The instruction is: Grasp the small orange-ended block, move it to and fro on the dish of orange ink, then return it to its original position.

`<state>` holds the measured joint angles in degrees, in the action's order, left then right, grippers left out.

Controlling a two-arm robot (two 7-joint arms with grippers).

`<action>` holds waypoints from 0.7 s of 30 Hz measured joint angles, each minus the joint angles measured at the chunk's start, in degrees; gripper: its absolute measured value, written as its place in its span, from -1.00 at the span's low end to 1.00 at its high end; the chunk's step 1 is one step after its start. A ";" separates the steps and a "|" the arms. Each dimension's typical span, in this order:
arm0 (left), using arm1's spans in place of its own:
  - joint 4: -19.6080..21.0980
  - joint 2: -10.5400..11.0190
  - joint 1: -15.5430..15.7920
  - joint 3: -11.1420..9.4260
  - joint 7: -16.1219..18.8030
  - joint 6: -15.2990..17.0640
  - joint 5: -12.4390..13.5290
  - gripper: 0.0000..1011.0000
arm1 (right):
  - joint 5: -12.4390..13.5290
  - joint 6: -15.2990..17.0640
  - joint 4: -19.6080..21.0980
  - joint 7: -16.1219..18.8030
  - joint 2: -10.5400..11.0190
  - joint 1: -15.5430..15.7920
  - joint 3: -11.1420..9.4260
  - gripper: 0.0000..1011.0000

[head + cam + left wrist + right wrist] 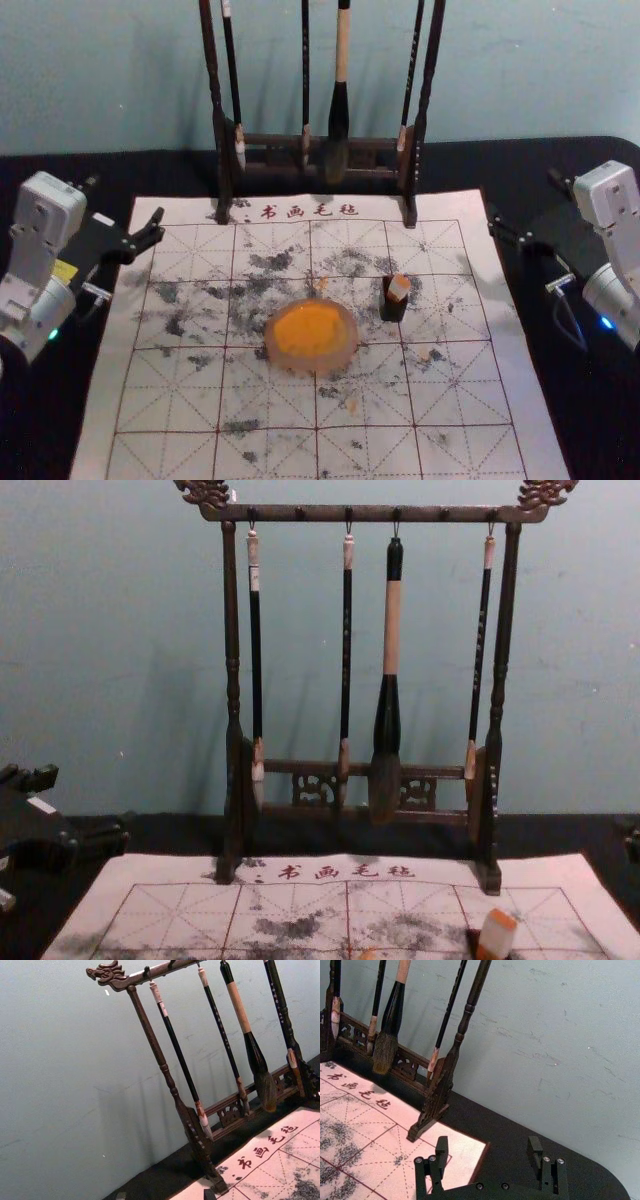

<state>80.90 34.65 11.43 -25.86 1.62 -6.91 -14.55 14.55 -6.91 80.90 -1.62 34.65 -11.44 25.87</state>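
"Where's the orange-ended block?"

"Tilted on the black holder, right of the ink dish."

"And the grippers?"

"Left gripper by the mat's far left edge, right gripper by its far right; both have jaws spread, holding nothing."

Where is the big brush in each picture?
Head view: the big brush hangs at the top, just right of centre.
Left wrist view: it's between two thin brushes.
Right wrist view: its tip is near the red writing.
Chest view: it hangs right of centre.
Shared landmark: the dark rack.
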 joint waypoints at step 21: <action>0.00 0.00 0.00 0.00 0.00 0.00 0.00 0.98 | 0.00 0.00 0.00 0.00 0.00 0.00 0.00 0.98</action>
<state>80.90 34.65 11.43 -25.86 1.62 -6.91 -14.55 14.55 -6.91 80.90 -1.62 34.65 -11.44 25.87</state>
